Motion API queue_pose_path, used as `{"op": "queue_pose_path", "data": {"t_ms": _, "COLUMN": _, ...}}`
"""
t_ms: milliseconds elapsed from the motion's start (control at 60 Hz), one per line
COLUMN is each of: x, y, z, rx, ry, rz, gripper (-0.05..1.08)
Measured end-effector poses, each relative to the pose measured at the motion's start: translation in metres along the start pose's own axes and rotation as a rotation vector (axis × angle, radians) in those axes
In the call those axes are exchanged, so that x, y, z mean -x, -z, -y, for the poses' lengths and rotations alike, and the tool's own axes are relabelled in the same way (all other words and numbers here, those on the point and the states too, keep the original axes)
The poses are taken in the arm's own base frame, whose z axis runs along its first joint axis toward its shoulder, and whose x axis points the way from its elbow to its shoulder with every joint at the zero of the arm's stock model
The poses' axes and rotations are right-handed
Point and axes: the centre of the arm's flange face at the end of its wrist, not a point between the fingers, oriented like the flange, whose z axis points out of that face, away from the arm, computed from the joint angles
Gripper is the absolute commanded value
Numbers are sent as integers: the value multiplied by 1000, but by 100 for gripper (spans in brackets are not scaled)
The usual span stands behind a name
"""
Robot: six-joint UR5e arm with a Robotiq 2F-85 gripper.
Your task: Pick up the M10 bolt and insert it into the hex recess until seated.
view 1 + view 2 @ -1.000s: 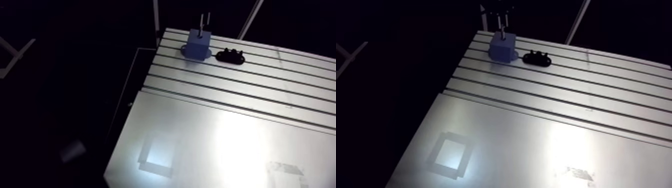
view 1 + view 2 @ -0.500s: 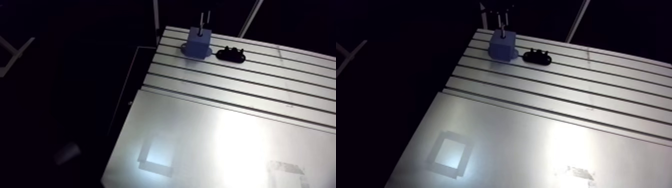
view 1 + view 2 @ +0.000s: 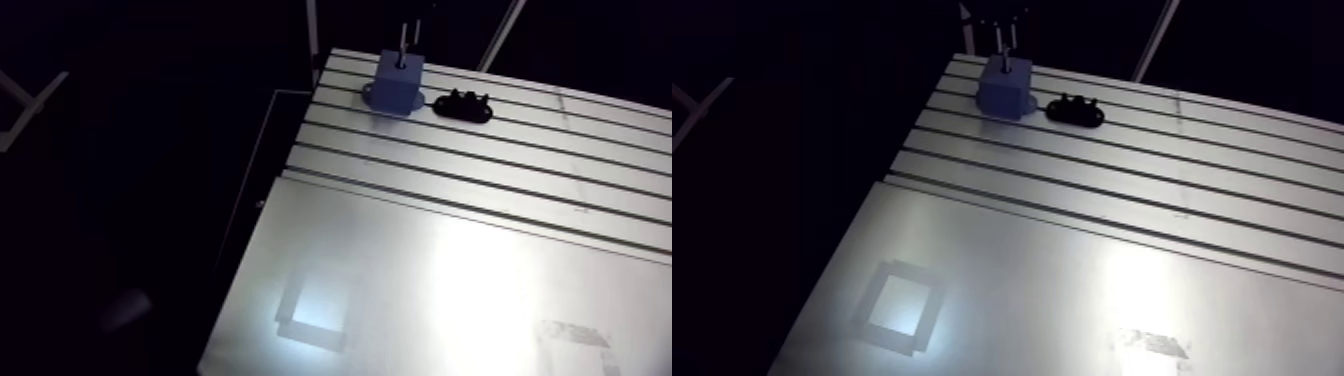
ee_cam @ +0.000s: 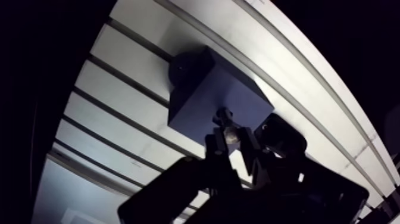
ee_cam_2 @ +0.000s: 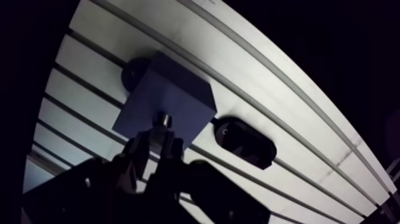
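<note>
Fingers (image 4: 215, 145) of gripper (image 4: 233, 138) nipped tight on M10 bolt (image 4: 225, 117), held approx upright right over top face of blue block (image 4: 202, 89), can't tell if tip's entered, w/ black fixture (image 5: 244, 142) just beside block on slotted table (image 3: 1122, 180).

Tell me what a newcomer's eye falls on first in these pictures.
A blue box-shaped block stands at the far end of the slotted aluminium table, with a black oval fixture beside it. Right over the block, the end effector grips a silvery metal bolt, its tip at the block's top face.
</note>
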Motion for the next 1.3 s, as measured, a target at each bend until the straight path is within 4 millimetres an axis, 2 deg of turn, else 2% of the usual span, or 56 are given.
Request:
{"op": "queue_pose_path", "data": {"t_ms": 600, "x": 2, "y": 5, "z": 1, "rx": -1, "ry": 0, "rz": -4, "gripper": 85}}
{"op": "queue_pose_path", "data": {"t_ms": 1300, "x": 3, "y": -3, "z": 2, "rx": -4, "ry": 2, "rz": 8, "gripper": 84}}
